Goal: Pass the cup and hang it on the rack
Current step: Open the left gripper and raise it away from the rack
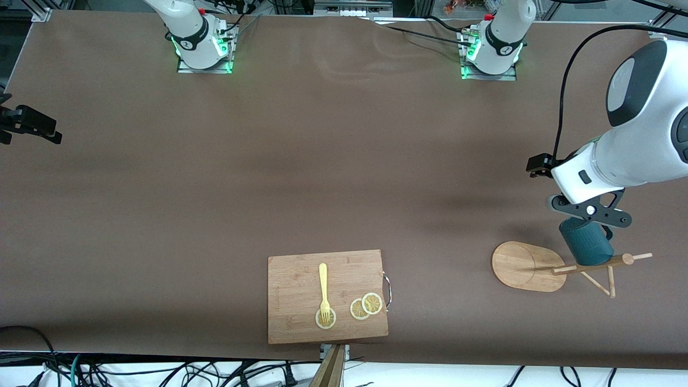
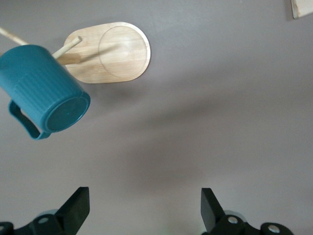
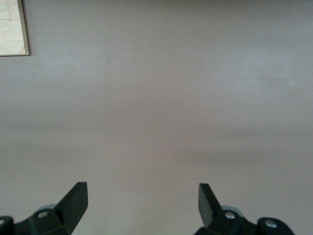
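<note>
The teal ribbed cup [image 1: 586, 243] sits tilted on the upper pegs of the bamboo rack [image 1: 524, 266], base turned up, at the left arm's end of the table. Its mouth is hidden, and I cannot tell which peg carries it. In the left wrist view the cup [image 2: 44, 90] and its loop handle show beside the rack's oval base [image 2: 110, 54]. My left gripper [image 1: 588, 212] is just above the cup, open and empty [image 2: 144, 203], apart from the cup. My right gripper [image 3: 142, 200] is open and empty over bare table.
A rectangular cutting board [image 1: 301, 322] with a yellow fork [image 1: 323, 290] and lemon slices [image 1: 366, 306] lies near the front edge, mid-table. Its corner shows in the right wrist view [image 3: 12, 29]. My black right gripper juts in at the right arm's end.
</note>
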Tool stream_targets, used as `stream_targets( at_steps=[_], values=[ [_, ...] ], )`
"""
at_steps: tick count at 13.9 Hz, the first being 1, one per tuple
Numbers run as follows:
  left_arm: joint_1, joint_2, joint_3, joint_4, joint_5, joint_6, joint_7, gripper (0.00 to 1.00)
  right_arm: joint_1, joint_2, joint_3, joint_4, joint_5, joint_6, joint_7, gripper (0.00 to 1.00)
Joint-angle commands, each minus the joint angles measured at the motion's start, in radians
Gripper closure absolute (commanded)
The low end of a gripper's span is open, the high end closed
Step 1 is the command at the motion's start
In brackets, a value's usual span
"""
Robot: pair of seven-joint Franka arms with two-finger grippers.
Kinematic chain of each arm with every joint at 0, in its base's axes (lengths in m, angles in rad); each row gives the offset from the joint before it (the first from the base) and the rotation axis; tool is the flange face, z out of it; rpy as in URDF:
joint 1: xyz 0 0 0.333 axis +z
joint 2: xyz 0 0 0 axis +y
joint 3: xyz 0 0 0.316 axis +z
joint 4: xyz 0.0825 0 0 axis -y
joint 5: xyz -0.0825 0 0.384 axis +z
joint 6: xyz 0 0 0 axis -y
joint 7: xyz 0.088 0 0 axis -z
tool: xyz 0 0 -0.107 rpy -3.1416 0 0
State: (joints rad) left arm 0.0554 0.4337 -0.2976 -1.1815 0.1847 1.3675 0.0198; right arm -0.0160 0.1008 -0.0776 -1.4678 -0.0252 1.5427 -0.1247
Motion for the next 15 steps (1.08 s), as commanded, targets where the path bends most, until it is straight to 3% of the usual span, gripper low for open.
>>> stream_targets(
  at_steps=[1, 4, 6, 8, 15],
  values=[
    [-0.035, -0.075, 0.073, -0.076, 0.015, 0.071, -0.131, 0.00, -0.004, 0.007, 0.001, 0.021, 0.011, -0.018, 0.007, 0.00],
    [-0.088, -0.214, 0.202, -0.276, -0.103, 0.293, -0.136, 0.00, -0.002, 0.007, 0.001, 0.021, 0.013, -0.018, 0.008, 0.00],
    [-0.104, -0.359, 0.227, -0.485, -0.162, 0.450, -0.135, 0.00, -0.007, 0.007, -0.001, 0.021, 0.011, -0.018, 0.007, 0.00],
    [-0.120, -0.458, 0.230, -0.607, -0.156, 0.499, -0.136, 0.00, -0.005, 0.007, -0.001, 0.021, 0.011, -0.018, 0.003, 0.00],
    [-0.146, -0.477, 0.261, -0.623, -0.162, 0.478, -0.141, 0.00, -0.004, 0.007, -0.001, 0.021, 0.011, -0.018, 0.002, 0.00]
  ],
)
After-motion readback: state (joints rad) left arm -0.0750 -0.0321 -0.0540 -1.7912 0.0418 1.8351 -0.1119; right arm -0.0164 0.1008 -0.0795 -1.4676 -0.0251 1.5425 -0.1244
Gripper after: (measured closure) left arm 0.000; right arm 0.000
